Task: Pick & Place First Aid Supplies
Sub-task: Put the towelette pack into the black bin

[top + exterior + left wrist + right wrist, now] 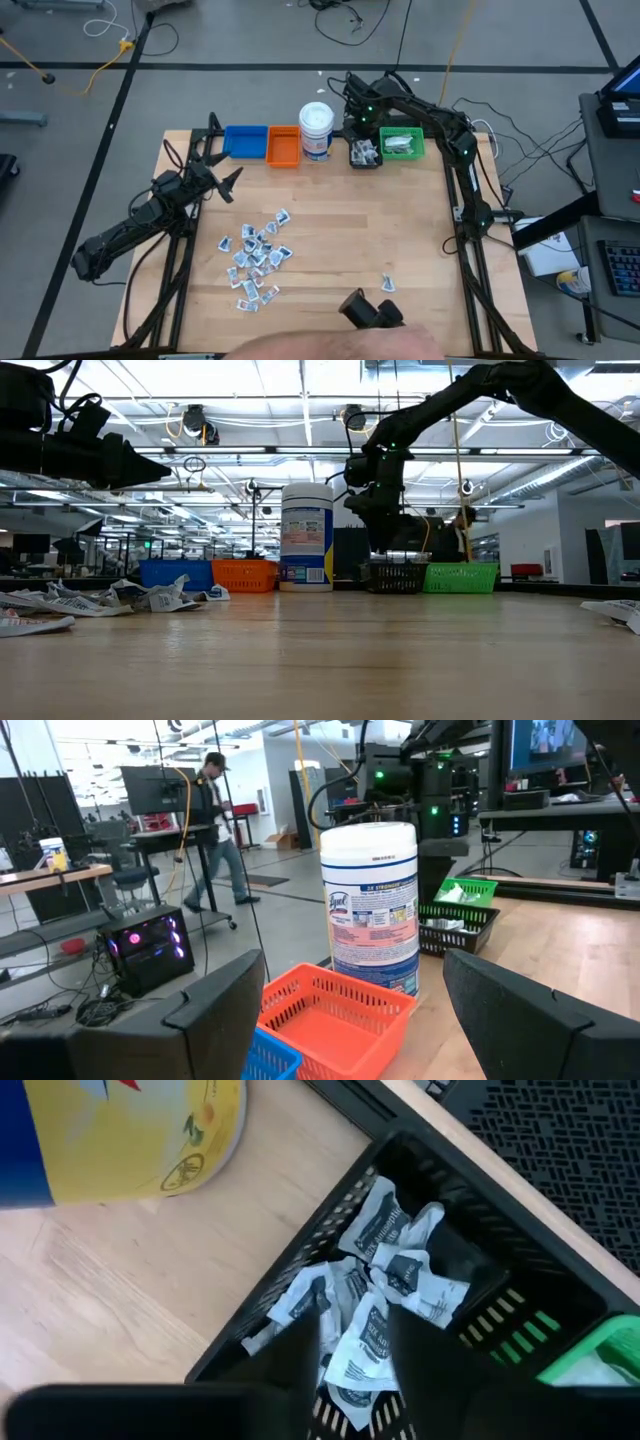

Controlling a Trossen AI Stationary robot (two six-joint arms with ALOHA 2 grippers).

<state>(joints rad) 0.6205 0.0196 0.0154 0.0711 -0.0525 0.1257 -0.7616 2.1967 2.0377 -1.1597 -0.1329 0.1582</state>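
Note:
The first aid supplies are small white and blue packets: a heap [258, 255] lies on the wooden table left of centre, and one packet [388, 284] lies alone near the front. My right gripper [360, 1355] points down over the black bin [440, 1260] at the far edge, where several packets [385, 1275] lie. Its fingers are a little apart, with a packet showing in the gap. My left gripper [350, 985] waits open and level above the table's left side [225, 180], with nothing between its fingers. My right gripper's fingers [300, 1350] come from above and stand on either side of a white packet [362, 1342] on top of the pile in the black bin. Whether they touch it I cannot tell.
Along the far edge stand a blue bin [245, 140], an orange bin [283, 146], a white jar with a blue label [316, 130], the black bin [365, 152] and a green bin [402, 143] with packets in it. A dark device [370, 312] sits at the near edge.

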